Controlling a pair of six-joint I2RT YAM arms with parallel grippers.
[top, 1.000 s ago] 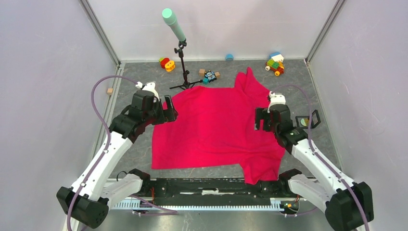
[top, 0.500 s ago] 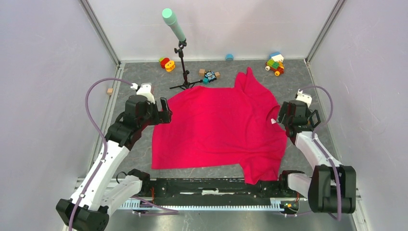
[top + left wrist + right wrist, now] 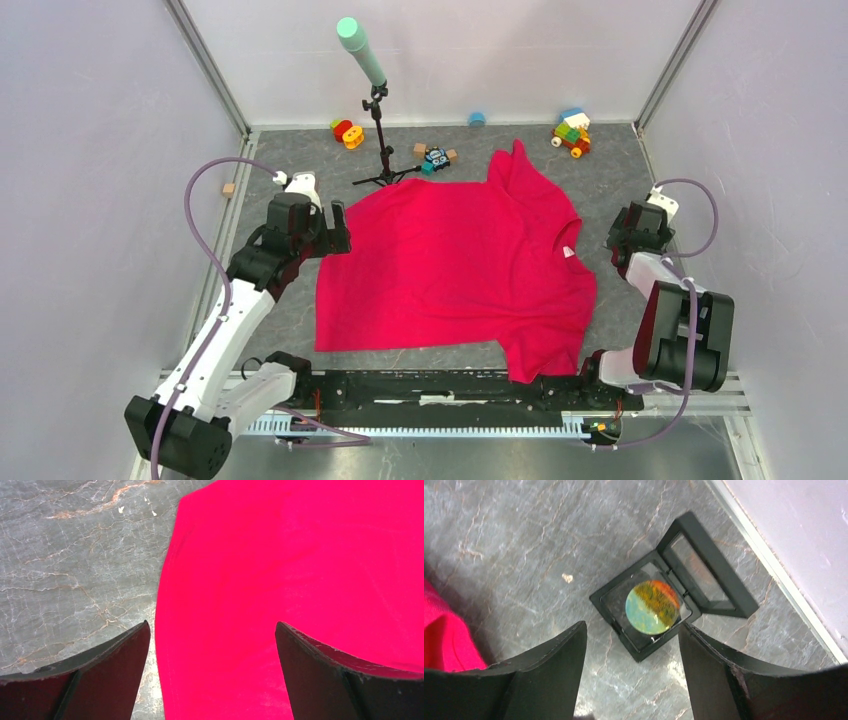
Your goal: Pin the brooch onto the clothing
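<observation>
The clothing [image 3: 450, 260], a bright red-pink T-shirt, lies spread flat mid-table, with a white label [image 3: 570, 252] at its collar. The brooch [image 3: 653, 607], a round disc with a green, yellow and orange face, rests in an open black box [image 3: 624, 630] on the grey table to the right of the shirt. My right gripper [image 3: 631, 625] hovers open just short of that box, nothing between its fingers. In the top view the right gripper [image 3: 638, 228] hides the box. My left gripper [image 3: 211, 625] stands wide open over the shirt's left edge [image 3: 165, 580], holding nothing.
A black stand with a green tip [image 3: 378, 130] rises at the back. Toys lie along the far edge: red-yellow rings [image 3: 347, 132], small blocks [image 3: 435, 157], a colourful brick toy [image 3: 572, 130], a blue cap [image 3: 477, 119]. A wooden cube [image 3: 229, 189] sits at the left wall.
My right arm has swung right, off the shirt's collar area to the box by the right wall, its jaws narrowing somewhat. The left gripper has drifted slightly left.
</observation>
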